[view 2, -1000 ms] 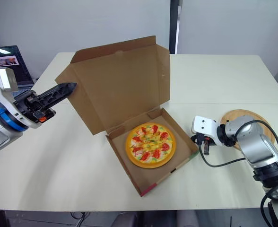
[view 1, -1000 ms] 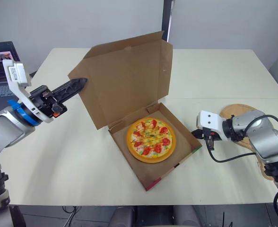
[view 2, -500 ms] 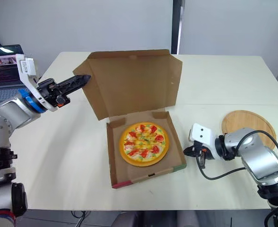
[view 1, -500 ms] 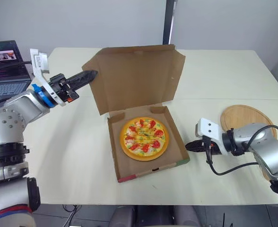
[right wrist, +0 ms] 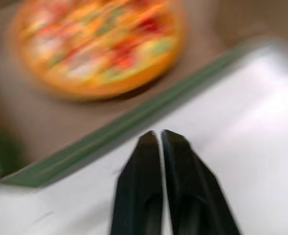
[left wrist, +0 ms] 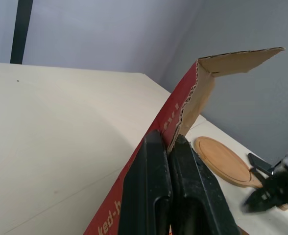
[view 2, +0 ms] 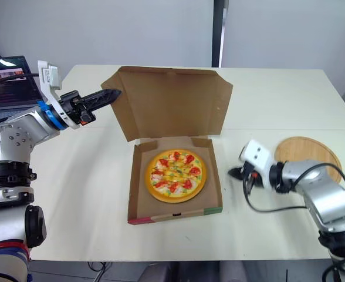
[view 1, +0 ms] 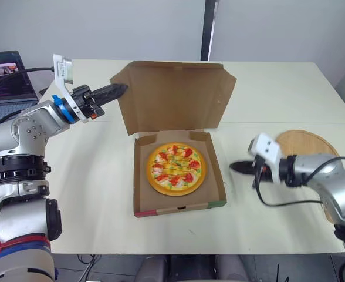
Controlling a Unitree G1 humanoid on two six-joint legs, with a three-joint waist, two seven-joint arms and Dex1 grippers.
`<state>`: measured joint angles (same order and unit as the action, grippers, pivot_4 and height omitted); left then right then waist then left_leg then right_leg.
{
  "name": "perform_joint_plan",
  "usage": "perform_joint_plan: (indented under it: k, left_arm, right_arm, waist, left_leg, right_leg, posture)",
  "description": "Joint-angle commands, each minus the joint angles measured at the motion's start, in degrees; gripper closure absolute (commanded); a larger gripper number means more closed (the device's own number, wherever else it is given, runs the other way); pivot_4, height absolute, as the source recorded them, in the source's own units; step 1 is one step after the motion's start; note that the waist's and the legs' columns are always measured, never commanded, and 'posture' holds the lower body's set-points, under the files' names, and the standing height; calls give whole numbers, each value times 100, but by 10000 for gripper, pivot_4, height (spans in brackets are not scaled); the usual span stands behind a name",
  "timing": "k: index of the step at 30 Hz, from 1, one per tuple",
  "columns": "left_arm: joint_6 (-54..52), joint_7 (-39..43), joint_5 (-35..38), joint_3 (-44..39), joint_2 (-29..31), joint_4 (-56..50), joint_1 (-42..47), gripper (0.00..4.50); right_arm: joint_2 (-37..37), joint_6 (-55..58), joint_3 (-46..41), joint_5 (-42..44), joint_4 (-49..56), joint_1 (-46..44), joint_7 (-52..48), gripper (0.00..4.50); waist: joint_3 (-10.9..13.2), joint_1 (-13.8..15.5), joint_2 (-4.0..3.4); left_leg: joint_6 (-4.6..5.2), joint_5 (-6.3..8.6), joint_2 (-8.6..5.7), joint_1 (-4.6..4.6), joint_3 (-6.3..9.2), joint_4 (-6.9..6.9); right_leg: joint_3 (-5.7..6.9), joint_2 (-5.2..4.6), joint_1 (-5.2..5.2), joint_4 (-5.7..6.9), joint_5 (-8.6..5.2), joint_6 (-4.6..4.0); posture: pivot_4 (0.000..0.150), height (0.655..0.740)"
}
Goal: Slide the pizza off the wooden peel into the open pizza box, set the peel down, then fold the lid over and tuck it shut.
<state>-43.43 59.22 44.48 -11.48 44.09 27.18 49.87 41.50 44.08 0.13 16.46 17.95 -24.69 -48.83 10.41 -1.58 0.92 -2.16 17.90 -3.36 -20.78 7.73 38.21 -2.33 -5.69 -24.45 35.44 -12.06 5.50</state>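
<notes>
The cardboard pizza box (view 1: 138, 176) lies open mid-table with the pizza (view 1: 175, 168) flat inside it. Its lid (view 1: 172, 100) stands nearly upright at the back. My left gripper (view 1: 124, 87) is shut on the lid's left edge; in the left wrist view the cardboard edge (left wrist: 183, 110) rises from between the fingers (left wrist: 154, 186). My right gripper (view 1: 233, 167) is shut and holds nothing, hovering low just right of the box's right wall, apart from it. In the right wrist view its tips (right wrist: 159, 133) point at the green box edge (right wrist: 109, 132). The round wooden peel (view 1: 304, 145) lies on the table at the right.
A laptop (view 1: 5, 82) sits at the far left edge of the table. Bare tabletop (view 1: 90, 194) stretches left of and in front of the box, and more lies behind the lid. My right arm's cable (view 1: 278, 202) loops over the table beside the peel.
The box has swung round to sit square to me and the lid stands more upright. My left gripper moved back and right with the lid's edge. My right gripper drew slightly away from the box.
</notes>
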Motion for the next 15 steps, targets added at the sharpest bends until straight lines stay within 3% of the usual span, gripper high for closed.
perform_joint_plan:
  k: [1,4,15]
  left_arm:
    - [56,133,-103,-132,31,-111,148,45000]
    - [76,144,-166,-185,20,-104,157,45000]
    - [63,167,-314,-308,-88,-137,110,45000]
  right_arm:
    - [-373,-394,-510,-63,-519,-655,730,28931]
    - [-924,-433,-604,-19,-1044,-1366,1280,18426]
    - [-1761,-473,-580,311,-2159,-2471,1390,18426]
  waist:
    - [0,-9,0]
    - [0,-24,0]
    - [0,-30,0]
  left_leg:
    - [-1,-1,0,-1,0,0]
    - [-5,-3,1,-4,-6,0]
    - [-17,-10,-4,-21,-12,-3]
  right_leg:
    - [-1,0,-6,7,0,0]
    - [-6,-1,-35,46,-1,-2]
    - [-8,-5,-72,61,0,-5]
  posture:
    - [1500,7400]
    - [1500,7400]
    - [1500,7400]
